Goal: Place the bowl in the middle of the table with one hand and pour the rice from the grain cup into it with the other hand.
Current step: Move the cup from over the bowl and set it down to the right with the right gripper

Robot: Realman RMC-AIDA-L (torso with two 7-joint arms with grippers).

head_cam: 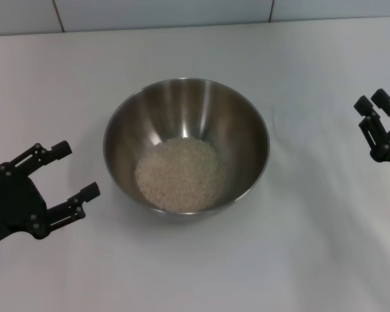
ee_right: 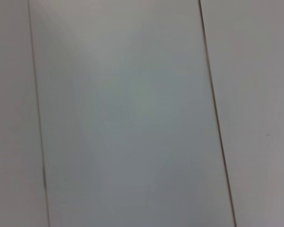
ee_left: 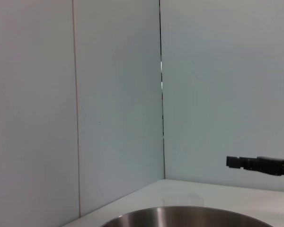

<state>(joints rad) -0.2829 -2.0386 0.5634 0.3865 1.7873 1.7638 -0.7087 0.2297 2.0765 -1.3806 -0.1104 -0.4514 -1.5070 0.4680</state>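
Sitting mid-table (head_cam: 299,260), bowl (head_cam: 186,144) holds rice (head_cam: 177,174); left gripper (head_cam: 66,172) jaws wide beside it, could nudge it (right gripper (head_cam: 372,110) well off, jaws unclear).

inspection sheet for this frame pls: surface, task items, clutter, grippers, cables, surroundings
Surface: white table, mostly bare around the bowl.
Job's things: steel bowl mid-table, upright; rice heaped in its bottom. Grain cup: clear, faintly seen just right of the bowl.
Clutter: nothing seen.
Grippers: left gripper open, empty, beside the bowl and apart from it. Right gripper at the table's right edge, empty.
Cables: nothing seen.
Surroundings: pale wall panels with dark seams behind the table.
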